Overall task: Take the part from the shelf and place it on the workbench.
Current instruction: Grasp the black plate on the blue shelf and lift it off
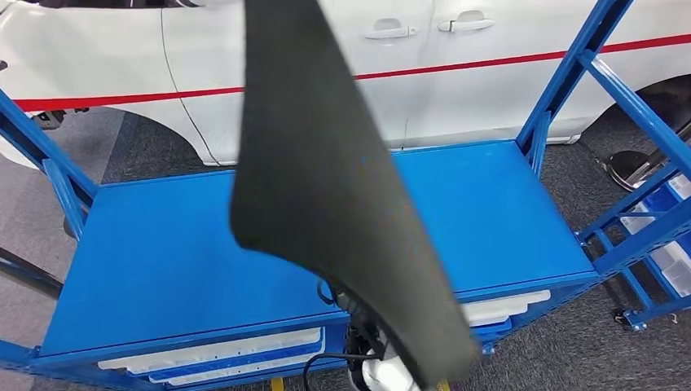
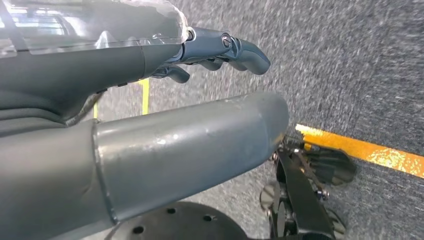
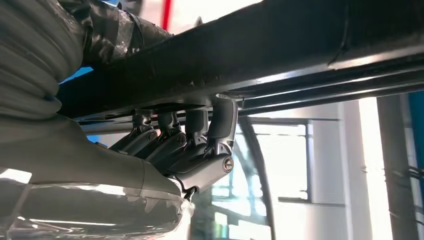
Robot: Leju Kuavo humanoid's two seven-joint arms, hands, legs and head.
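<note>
We look down on a white car (image 1: 456, 73) with a red stripe, parked on grey carpet behind a blue workbench (image 1: 163, 261). The bench top is a flat blue sheet; white trays (image 1: 212, 358) sit in the level below it, and blue frame posts rise at its far corners. To the right stands a blue rack (image 1: 652, 236) with pale bins.

In front of all this hangs the part (image 1: 326, 179), a long dark panel with a matt, felt-like face. It is held up in the air above the bench, tilted, crossing the head view from the top edge down to the bottom, not resting on the blue top.

Our right hand (image 3: 185, 150) holds it: the dark fingers (image 3: 222, 120) hook up over the part's edge (image 3: 300, 50), thumb on the opposite side.

Our left hand (image 2: 215, 55) hangs over grey carpet crossed by a yellow line (image 2: 370, 150). Its fingers (image 2: 245, 50) are gently curled and apart, with nothing in them.
</note>
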